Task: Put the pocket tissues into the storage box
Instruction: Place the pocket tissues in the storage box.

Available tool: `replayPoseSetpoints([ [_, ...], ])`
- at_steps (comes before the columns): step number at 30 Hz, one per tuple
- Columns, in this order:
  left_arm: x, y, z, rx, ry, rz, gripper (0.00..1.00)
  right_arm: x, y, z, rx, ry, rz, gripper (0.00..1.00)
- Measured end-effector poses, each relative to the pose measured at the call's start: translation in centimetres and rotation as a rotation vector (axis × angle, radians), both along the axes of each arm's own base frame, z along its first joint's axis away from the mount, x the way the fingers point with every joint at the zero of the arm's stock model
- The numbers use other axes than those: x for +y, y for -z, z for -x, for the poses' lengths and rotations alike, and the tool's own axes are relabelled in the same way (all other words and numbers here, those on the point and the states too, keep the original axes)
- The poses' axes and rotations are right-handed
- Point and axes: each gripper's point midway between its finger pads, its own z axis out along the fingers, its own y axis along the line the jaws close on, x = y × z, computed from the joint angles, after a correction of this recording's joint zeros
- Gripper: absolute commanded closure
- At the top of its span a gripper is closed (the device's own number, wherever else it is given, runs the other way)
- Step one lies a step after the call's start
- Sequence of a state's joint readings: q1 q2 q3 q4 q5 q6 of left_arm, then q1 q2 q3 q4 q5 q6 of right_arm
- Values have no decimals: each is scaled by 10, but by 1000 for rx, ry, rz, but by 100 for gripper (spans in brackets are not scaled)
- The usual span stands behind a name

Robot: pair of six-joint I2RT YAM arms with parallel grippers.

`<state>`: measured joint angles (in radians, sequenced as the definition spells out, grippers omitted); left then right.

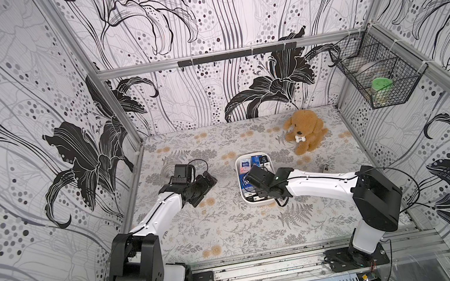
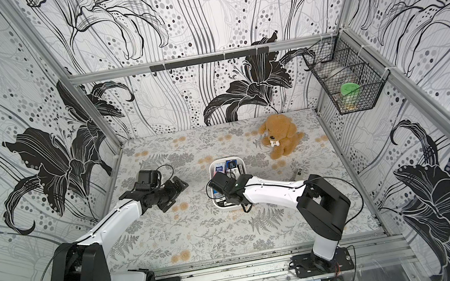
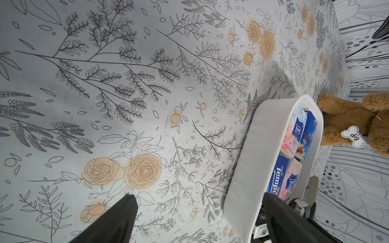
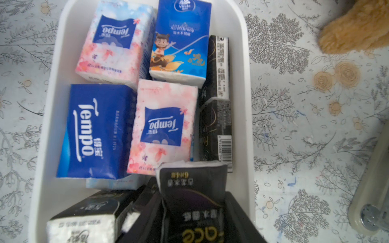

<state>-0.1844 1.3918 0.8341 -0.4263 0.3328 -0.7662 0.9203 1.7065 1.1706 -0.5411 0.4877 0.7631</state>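
- Right wrist view: right gripper (image 4: pixel 192 206) stands over the near end of the storage box (image 4: pixel 50 117). Its fingers are opening at the sides of a black packet (image 4: pixel 189 178) (waist looks slightly pinched), which is on end and tilted.
- Handling, judged: the packet is light, soft and film-wrapped, so slick and easily squashed. A moderate pinch across the narrow width suits it, not the flimsy end seams.
- Other pocket tissues (image 4: pixel 96 130) lie inside the box, blue, pink-white and black, packed edge to edge and partly overlapping. None is seen loose on the table (image 1: pixel 233 232) in both top views.
- Beside the box, left gripper (image 3: pixel 197 195) hovers over bare table, fingers spread wide, holding nothing.
- Beyond the box, plush dog (image 1: pixel 305 130) sits near its far corner.
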Motion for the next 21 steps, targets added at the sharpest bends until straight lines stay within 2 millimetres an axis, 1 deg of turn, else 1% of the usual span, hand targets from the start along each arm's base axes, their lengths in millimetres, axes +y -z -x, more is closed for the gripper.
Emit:
replayPoseSetpoints([
  [2,0,0,0,0,0,0,3,0,0,0,-1,1,-1,41],
  [5,0,0,0,-1,-1,-1,3,-1,-2,1,-4,3,-8,29],
  [6,0,0,0,-1,0,-1,3,-3,-4,2,-8,4,-13,25],
  [8,0,0,0,-1,-1,-1,3,-5,-13,4,-20,3,-30,22],
  [12,0,0,0,-1,-1,-1,3,-7,-36,6,-55,3,-77,21],
  [14,0,0,0,-1,-1,-1,3,-6,-42,6,-62,-1,-95,22],
  [21,0,-5,-3,-13,-1,2,3,5,-40,11,-27,-34,-144,22],
])
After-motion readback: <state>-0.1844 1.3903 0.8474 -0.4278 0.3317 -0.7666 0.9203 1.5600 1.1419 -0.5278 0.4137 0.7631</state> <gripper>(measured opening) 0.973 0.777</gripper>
